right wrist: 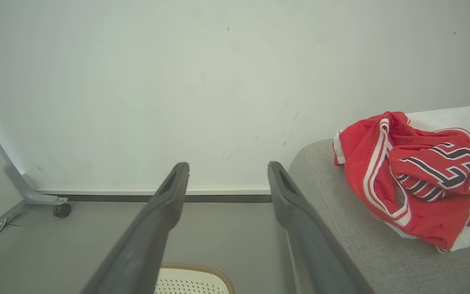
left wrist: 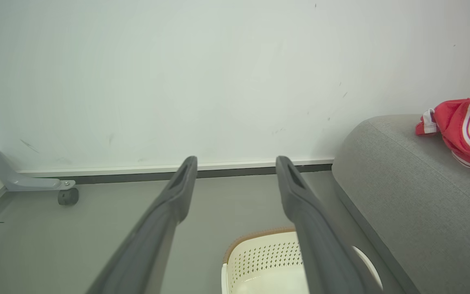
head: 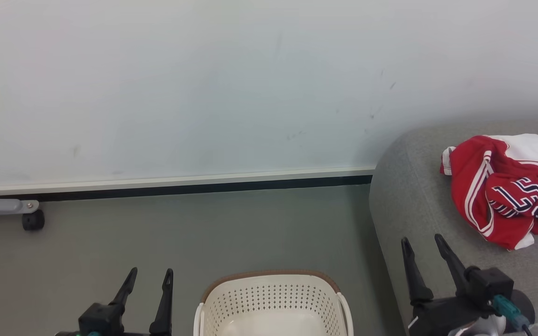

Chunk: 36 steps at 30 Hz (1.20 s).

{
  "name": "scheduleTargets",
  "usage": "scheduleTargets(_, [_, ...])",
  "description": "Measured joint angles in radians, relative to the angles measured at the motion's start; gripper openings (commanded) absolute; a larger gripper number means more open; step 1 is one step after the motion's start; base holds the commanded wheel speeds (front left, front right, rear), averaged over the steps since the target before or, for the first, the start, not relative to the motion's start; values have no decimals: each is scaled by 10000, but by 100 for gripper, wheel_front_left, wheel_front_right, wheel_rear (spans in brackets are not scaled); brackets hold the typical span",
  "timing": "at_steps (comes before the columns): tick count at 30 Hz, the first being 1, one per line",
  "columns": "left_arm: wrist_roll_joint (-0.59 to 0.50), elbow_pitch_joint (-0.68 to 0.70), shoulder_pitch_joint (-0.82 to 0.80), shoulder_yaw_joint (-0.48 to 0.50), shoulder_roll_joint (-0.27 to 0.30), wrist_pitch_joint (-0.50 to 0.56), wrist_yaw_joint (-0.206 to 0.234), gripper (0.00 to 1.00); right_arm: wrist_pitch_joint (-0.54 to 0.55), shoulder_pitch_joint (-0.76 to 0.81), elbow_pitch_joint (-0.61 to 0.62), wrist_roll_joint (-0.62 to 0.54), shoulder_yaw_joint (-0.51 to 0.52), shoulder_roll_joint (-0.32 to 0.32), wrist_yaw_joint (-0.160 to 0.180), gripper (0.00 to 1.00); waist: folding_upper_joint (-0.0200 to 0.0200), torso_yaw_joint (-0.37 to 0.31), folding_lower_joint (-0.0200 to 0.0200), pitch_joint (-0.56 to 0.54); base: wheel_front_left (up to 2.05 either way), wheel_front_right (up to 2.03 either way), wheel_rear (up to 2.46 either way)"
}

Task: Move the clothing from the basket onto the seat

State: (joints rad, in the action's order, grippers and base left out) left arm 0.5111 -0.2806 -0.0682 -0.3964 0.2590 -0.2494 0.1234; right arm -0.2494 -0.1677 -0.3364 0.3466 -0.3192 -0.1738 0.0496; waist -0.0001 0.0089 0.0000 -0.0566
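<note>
A grey floor point(head: 157, 242) runs back to a pale, lightly scuffed wall point(head: 203, 84) with a white skirting point(head: 180, 179) above a dark strip, and a grey leg with a black caster point(head: 33, 220) stands at the far left. The sofa point(head: 409, 196) fills the right side, its rounded left end towards the basket point(head: 273, 298), which sits on the floor just beside that end with its pale inner bottom showing. The clothing point(head: 502, 186) lies crumpled in one heap on the sofa, back from the left edge, with navy-and-white numbers facing up. The left gripper point(head: 151, 270) hangs over the floor left of the basket, fingers spread apart with nothing between them. The right gripper point(head: 422, 238) is over the sofa near its left edge, short of the heap, likewise spread and holding nothing.
</note>
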Motion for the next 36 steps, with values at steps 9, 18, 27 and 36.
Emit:
scheduleTargets(9, [-437,604,736,748,-67,-2,10,100,0,1018,1116,-232,201,-94,221,100,1,-246,0,76,0,0,0])
scheduleTargets(18, [-951,863,998,1457,-291,-2,10,100,-2,1241,1778,-320,410,-196,309,100,1,-351,0,173,0,0,0])
scheduleTargets(27, [-1452,1078,1186,1973,-464,-2,10,100,-2,1262,2102,-391,500,-215,384,100,1,-284,0,267,0,0,0])
scheduleTargets(36, [-1710,1200,1187,2161,-617,-2,10,100,-2,1259,2270,-395,504,-217,387,100,1,-224,1,328,0,0,0])
